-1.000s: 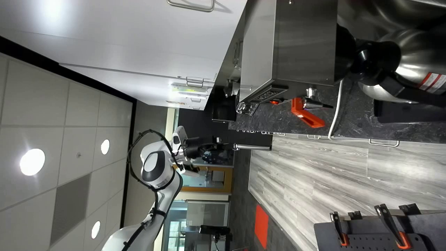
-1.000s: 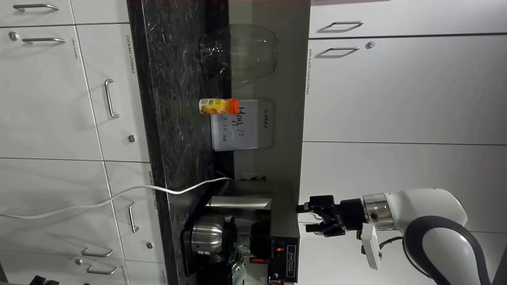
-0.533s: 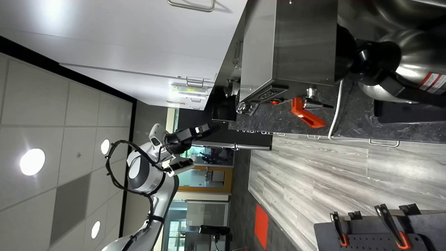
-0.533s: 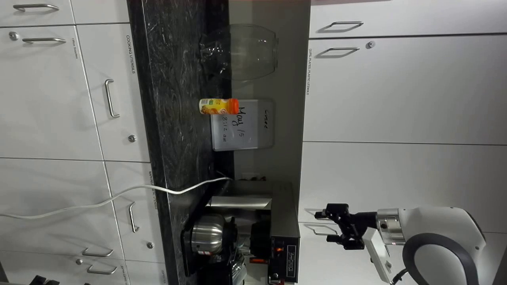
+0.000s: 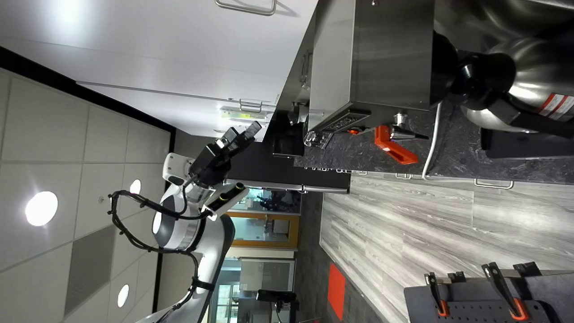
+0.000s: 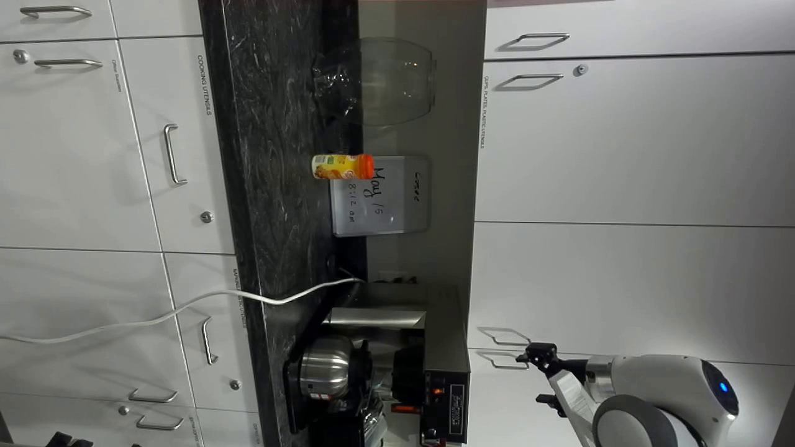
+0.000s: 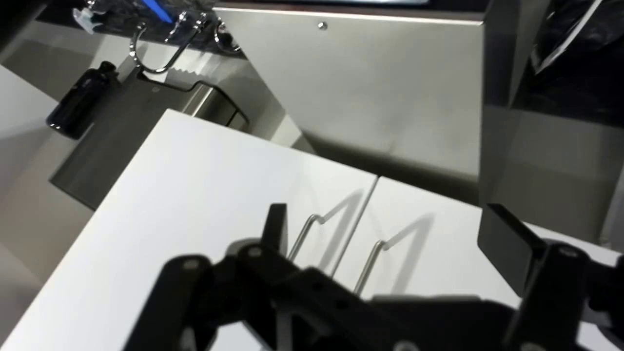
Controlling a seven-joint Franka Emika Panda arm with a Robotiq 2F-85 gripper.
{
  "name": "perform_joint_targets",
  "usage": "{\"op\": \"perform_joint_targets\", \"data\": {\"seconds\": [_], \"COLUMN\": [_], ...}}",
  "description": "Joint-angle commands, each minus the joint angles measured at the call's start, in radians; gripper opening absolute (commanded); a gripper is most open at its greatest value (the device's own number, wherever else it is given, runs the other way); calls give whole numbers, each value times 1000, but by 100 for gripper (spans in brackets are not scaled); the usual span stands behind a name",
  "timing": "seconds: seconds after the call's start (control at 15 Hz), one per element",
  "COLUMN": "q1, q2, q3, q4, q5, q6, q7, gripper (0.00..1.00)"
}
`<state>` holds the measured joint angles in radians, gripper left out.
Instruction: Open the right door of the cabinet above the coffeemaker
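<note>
The cabinet's right door [image 6: 500, 406] is a plain white panel, shut, low in an exterior view; it also fills the left of the upside-down wrist view [image 7: 195, 195]. Its bar handle [image 6: 504, 367] shows close to the seam, also in the wrist view [image 7: 302, 238]. The left door's handle [image 7: 367, 270] runs parallel across the seam. My gripper [image 6: 535, 379] is open and empty, in front of the cabinet [image 5: 179, 54]. In the wrist view both handles lie beyond the wide gap of the gripper [image 7: 387, 219], one finger [image 7: 277, 224] overlapping the right handle's side. The lower handle ends are hidden.
The steel coffeemaker [image 6: 447, 329] stands just below the cabinet and shows in the wrist view [image 7: 370, 83]. A dark grey metal box [image 7: 117, 126] and black bottle [image 7: 80, 105] are beyond the door's outer edge. A yellow bottle [image 6: 338, 166] and glass jar [image 6: 397, 81] stand on the counter.
My gripper has moved up and to the right, away from the coffeemaker's top, and has turned. Both handles, earlier covered by it in an exterior view, now show. The doors have not moved.
</note>
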<state>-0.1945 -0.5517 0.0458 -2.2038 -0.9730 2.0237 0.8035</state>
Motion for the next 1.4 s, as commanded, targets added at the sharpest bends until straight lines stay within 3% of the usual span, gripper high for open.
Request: {"op": "perform_joint_targets", "data": {"seconds": [0.0,0.47,0.8,1.33], "q1": [23,20,0,-26], "q2": [0,11,12,56], "q3": [-25,-23,-121,-307], "q4": [0,10,28,64], "q5": [-20,-49,-162,-418], "q6": [-8,-8,79,428], "q7": [12,44,44,49], "gripper": [100,100,100,100]}}
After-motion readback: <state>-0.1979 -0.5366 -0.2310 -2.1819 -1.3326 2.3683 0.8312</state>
